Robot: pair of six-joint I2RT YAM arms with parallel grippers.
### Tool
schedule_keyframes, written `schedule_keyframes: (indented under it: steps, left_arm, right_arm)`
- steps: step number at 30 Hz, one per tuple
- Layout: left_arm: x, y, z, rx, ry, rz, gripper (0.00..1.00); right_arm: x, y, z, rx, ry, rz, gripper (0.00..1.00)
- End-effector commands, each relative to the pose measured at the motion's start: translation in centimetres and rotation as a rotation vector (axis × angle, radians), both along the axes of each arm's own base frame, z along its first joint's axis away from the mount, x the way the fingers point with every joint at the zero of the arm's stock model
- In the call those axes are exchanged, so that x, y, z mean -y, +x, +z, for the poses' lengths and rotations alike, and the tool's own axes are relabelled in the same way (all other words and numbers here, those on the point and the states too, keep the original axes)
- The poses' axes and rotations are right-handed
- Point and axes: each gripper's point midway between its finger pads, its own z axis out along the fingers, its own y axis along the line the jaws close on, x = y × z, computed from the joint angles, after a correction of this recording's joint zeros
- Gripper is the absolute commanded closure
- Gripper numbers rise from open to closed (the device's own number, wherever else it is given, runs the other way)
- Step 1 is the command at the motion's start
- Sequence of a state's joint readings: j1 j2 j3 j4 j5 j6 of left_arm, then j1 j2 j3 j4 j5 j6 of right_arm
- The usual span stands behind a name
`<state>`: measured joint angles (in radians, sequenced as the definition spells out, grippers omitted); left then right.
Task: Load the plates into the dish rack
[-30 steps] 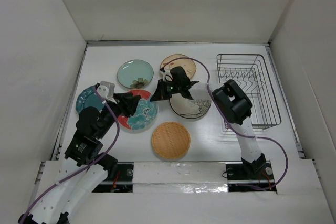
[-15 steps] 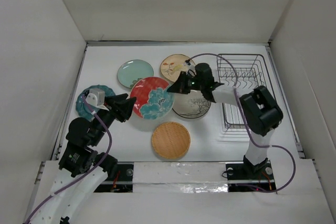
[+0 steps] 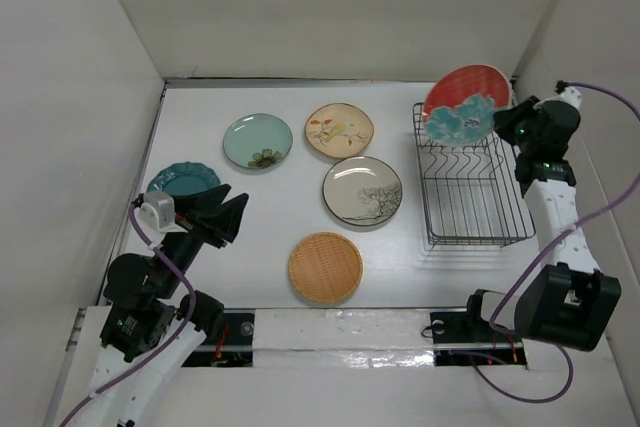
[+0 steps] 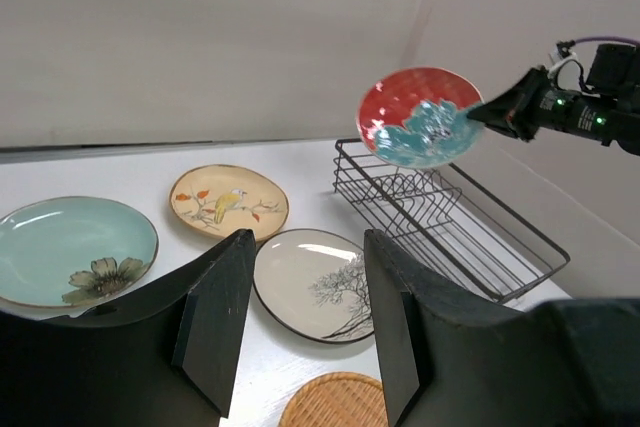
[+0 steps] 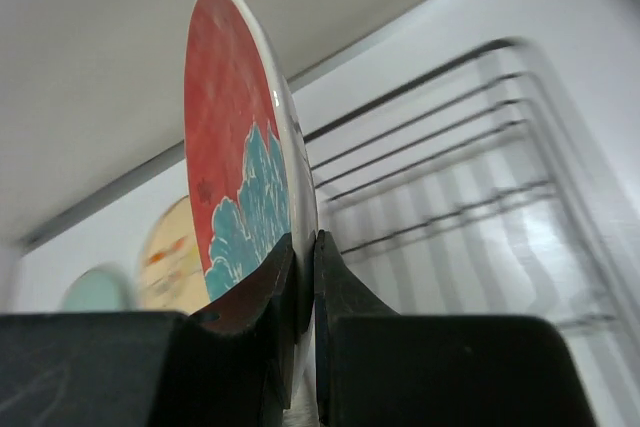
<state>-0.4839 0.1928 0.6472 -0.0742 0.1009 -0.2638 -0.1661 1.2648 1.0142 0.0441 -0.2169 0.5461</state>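
Note:
My right gripper is shut on the rim of the red-and-teal plate and holds it upright, tilted, above the far end of the dish rack. In the right wrist view the fingers clamp the plate edge-on over the rack wires. My left gripper is open and empty at the near left; its wrist view shows the held plate over the rack. Flat on the table lie the pale green, beige floral, white tree, woven and dark teal plates.
The rack holds no plates and stands along the right wall of the white enclosure. The dark teal plate lies close to the left wall, partly behind my left arm. The right arm's purple cable loops along the right side.
My right gripper has carried the red-and-teal plate from the middle of the table up and right to above the rack's far end. My left arm has drawn back to the near left.

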Motion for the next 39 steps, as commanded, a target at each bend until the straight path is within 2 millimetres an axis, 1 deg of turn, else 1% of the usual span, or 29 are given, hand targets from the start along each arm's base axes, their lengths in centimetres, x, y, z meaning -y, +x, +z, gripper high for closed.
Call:
schedule_keyframes:
  steps: [1, 2, 3, 4, 5, 7, 8, 9, 10, 12, 13, 16, 17, 19, 20, 22, 23, 25, 26, 27, 29, 30, 31, 33, 35, 37, 38, 39]
  left_arm:
    - [-0.5, -1.2, 1.9, 0.07, -0.041, -0.007, 0.55]
    - [-0.7, -1.2, 1.9, 0.071, -0.047, 0.002, 0.55]
    - [-0.8, -1.6, 2.2, 0.084, -0.054, -0.003, 0.55]
    - [-0.9, -1.8, 2.3, 0.091, -0.058, 0.0, 0.55]
    - [-1.0, -1.9, 2.4, 0.094, -0.06, 0.002, 0.55]
    - [-1.2, -2.4, 2.7, 0.111, -0.07, -0.001, 0.55]
    - [-1.4, -2.4, 2.7, 0.11, -0.074, 0.005, 0.55]
    - [-1.7, -2.6, 2.9, 0.117, -0.081, 0.012, 0.54]
    - [-1.9, -2.7, 2.9, 0.12, -0.084, 0.02, 0.54]
    - [-2.1, -2.9, 3.0, 0.125, -0.088, 0.022, 0.54]
    - [-2.6, -2.8, 3.0, 0.123, -0.101, 0.05, 0.54]
    - [-2.8, -3.2, 3.3, 0.136, -0.113, 0.045, 0.54]
    - [-2.9, -3.3, 3.3, 0.137, -0.114, 0.046, 0.54]
    - [-2.8, -3.5, 3.4, 0.14, -0.118, 0.037, 0.54]
    - [-3.0, -3.4, 3.4, 0.14, -0.117, 0.045, 0.54]
    - [-3.2, -3.4, 3.4, 0.138, -0.121, 0.058, 0.54]
    - [-3.3, -3.3, 3.4, 0.136, -0.124, 0.062, 0.54]
    - [-3.1, -3.4, 3.4, 0.136, -0.123, 0.051, 0.54]
    - [-3.1, -3.5, 3.4, 0.138, -0.124, 0.051, 0.54]
    - [-3.1, -3.5, 3.4, 0.138, -0.124, 0.051, 0.54]
    - [-3.1, -3.5, 3.4, 0.138, -0.124, 0.051, 0.54]
    - [-3.1, -3.5, 3.4, 0.137, -0.122, 0.049, 0.54]
    - [-3.1, -3.5, 3.4, 0.137, -0.122, 0.049, 0.54]
    - [-3.1, -3.5, 3.4, 0.138, -0.123, 0.048, 0.54]
    - [-3.1, -3.5, 3.4, 0.138, -0.123, 0.049, 0.54]
    - [-3.1, -3.4, 3.4, 0.136, -0.123, 0.051, 0.54]
    - [-3.1, -3.4, 3.3, 0.135, -0.122, 0.052, 0.54]
    - [-3.2, -3.4, 3.4, 0.136, -0.123, 0.052, 0.54]
  right_arm:
    - [7.3, -2.6, 7.1, 0.116, -0.186, -0.258, 1.0]
    - [9.0, -3.3, 8.3, 0.141, -0.211, -0.318, 1.0]
    - [9.5, -4.0, 9.6, 0.174, -0.238, -0.329, 1.0]
    - [9.8, -4.1, 10.1, 0.179, -0.277, -0.332, 1.0]
    - [11.0, -4.4, 10.6, 0.18, -0.301, -0.385, 1.0]
    - [11.5, -4.0, 10.7, 0.168, -0.356, -0.387, 1.0]
    - [12.0, -3.9, 11.6, 0.197, -0.382, -0.409, 1.0]
    - [12.1, -3.7, 11.4, 0.188, -0.4, -0.407, 1.0]
    - [12.8, -3.4, 11.4, 0.173, -0.434, -0.408, 1.0]
    - [13.3, -3.4, 11.4, 0.157, -0.481, -0.421, 1.0]
    - [13.6, -3.1, 11.1, 0.135, -0.527, -0.412, 1.0]
    - [14.6, -3.4, 12.0, 0.095, -0.609, -0.432, 1.0]
    - [15.2, -3.5, 12.6, 0.083, -0.648, -0.455, 1.0]
    - [15.9, -3.4, 12.1, 0.033, -0.704, -0.456, 1.0]
    - [16.4, -3.2, 11.6, -0.002, -0.724, -0.463, 1.0]
    - [16.8, -3.4, 11.9, -0.024, -0.766, -0.471, 1.0]
    - [16.5, -3.2, 11.9, -0.022, -0.773, -0.458, 1.0]
    - [16.7, -3.1, 11.9, -0.032, -0.792, -0.459, 1.0]
    - [16.4, -2.9, 11.5, -0.046, -0.8, -0.447, 1.0]
    - [16.6, -2.8, 11.3, -0.059, -0.814, -0.452, 1.0]
    - [16.4, -2.6, 10.9, -0.076, -0.838, -0.438, 1.0]
    - [15.9, -2.2, 10.6, -0.08, -0.845, -0.421, 1.0]
    - [16.1, -2.1, 10.2, -0.095, -0.861, -0.414, 1.0]
    - [14.8, -1.3, 9.2, -0.111, -0.882, -0.374, 1.0]
    - [14.1, -0.7, 8.0, -0.143, -0.919, -0.338, 1.0]
    - [13.2, -0.1, 7.4, -0.155, -0.947, -0.318, 1.0]
    - [13.4, 0.3, 6.4, -0.185, -0.947, -0.309, 1.0]
    - [12.9, 0.6, 6.1, -0.187, -0.948, -0.294, 1.0]
